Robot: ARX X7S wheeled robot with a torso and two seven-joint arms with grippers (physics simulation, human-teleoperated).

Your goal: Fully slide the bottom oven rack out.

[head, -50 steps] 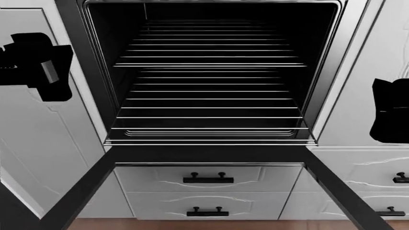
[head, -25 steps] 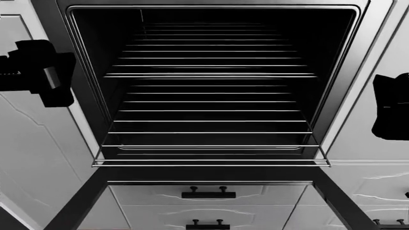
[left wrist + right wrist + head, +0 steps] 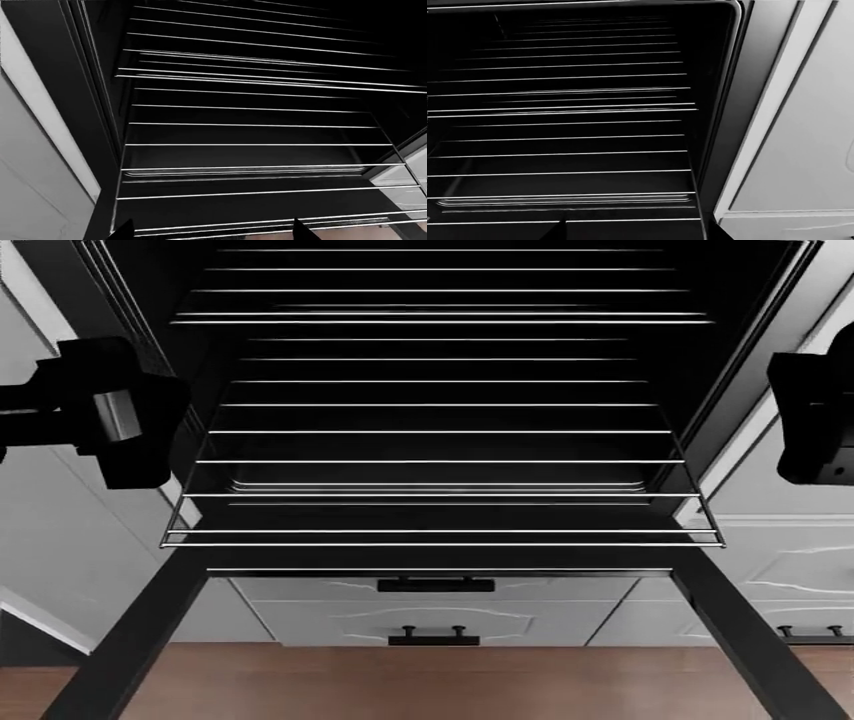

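The black oven [image 3: 747,370] stands open. The bottom oven rack [image 3: 441,537], of thin silver wire, sticks out past the opening, its doubled front bar above the drawers. It also shows in the left wrist view [image 3: 267,192] and the right wrist view [image 3: 560,173]. My left gripper [image 3: 134,430] hangs at the oven's left edge, open and empty; in its own view [image 3: 212,232] the rack's front bar lies beyond its fingertips [image 3: 300,231]. My right gripper [image 3: 814,420] is by the right cabinet, open and empty, with one fingertip [image 3: 558,231] showing.
A second wire rack [image 3: 441,317] sits higher inside. The dark ridged oven floor [image 3: 441,485] lies under the bottom rack. The open door's black frame [image 3: 134,640] reaches toward me on both sides. White drawers with black handles [image 3: 434,585] and a wooden floor [image 3: 427,680] lie below.
The bottom rack's front bar has come no further out past the oven opening. The view has dropped, so the wooden floor now shows. Both grippers stay at the oven's sides.
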